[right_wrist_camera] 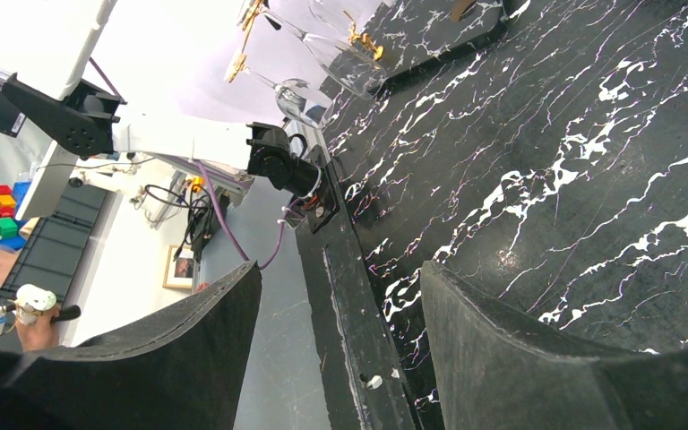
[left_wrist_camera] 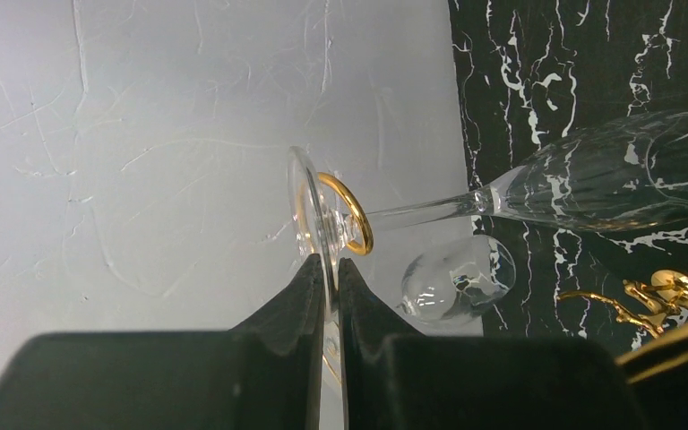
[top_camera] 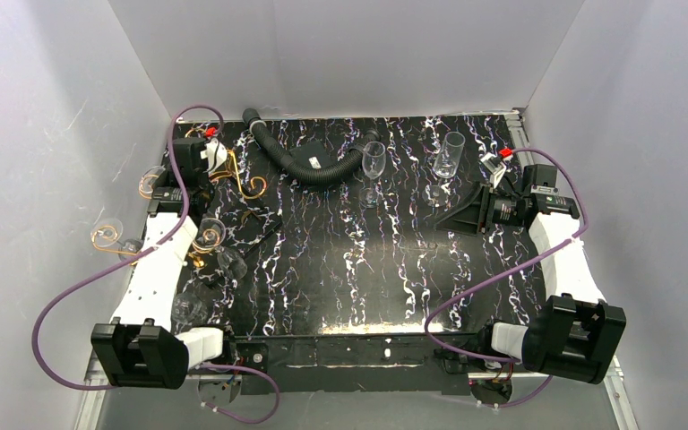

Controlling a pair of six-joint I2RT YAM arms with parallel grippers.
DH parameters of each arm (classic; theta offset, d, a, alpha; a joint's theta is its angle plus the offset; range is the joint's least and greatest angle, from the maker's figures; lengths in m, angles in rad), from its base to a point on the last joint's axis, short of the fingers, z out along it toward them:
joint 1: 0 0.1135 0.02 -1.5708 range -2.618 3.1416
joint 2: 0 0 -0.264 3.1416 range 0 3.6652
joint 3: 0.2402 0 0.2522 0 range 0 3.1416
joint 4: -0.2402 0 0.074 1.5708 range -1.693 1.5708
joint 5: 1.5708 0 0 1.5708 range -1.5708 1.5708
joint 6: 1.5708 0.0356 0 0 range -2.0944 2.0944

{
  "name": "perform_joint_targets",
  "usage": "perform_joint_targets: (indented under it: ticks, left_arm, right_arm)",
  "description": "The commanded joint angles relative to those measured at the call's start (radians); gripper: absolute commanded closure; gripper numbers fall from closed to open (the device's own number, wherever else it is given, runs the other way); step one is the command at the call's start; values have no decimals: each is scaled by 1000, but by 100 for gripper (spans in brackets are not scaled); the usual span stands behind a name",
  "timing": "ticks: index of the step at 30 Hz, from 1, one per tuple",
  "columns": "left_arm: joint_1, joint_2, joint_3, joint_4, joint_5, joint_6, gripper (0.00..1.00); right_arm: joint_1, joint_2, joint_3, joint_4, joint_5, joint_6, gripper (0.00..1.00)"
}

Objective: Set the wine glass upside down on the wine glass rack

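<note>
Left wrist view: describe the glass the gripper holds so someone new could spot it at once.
Start at the gold rack along the left edge of the black marble table, by the grey wall. The held glass is there with a gold ring round its stem, its bowl showing against the tabletop. Only this one has its foot pinched by the left gripper.

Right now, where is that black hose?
Top view, at the back, just left of centre: the black hose curls between the gold rack and an upright glass.
</note>
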Motion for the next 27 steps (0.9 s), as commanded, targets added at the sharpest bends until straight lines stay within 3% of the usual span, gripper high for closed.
perform_joint_targets:
  ticks: [1, 6, 18, 27]
  left_arm:
    - [-6, -39, -6, -36, -12, -41, 100]
    - [-8, -37, -11, -60, -9, -66, 99]
    - [-8, -41, -6, -106, 2, -104, 76]
    - [-8, -76, 21, -162, 20, -150, 68]
  right_arm:
    - [-6, -1, 30, -9, -20, -12, 27]
    - [-6, 0, 25, 0, -19, -4, 27]
    - [-6, -1, 24, 3, -16, -1, 27]
    - [-6, 3, 21, 9, -12, 1, 27]
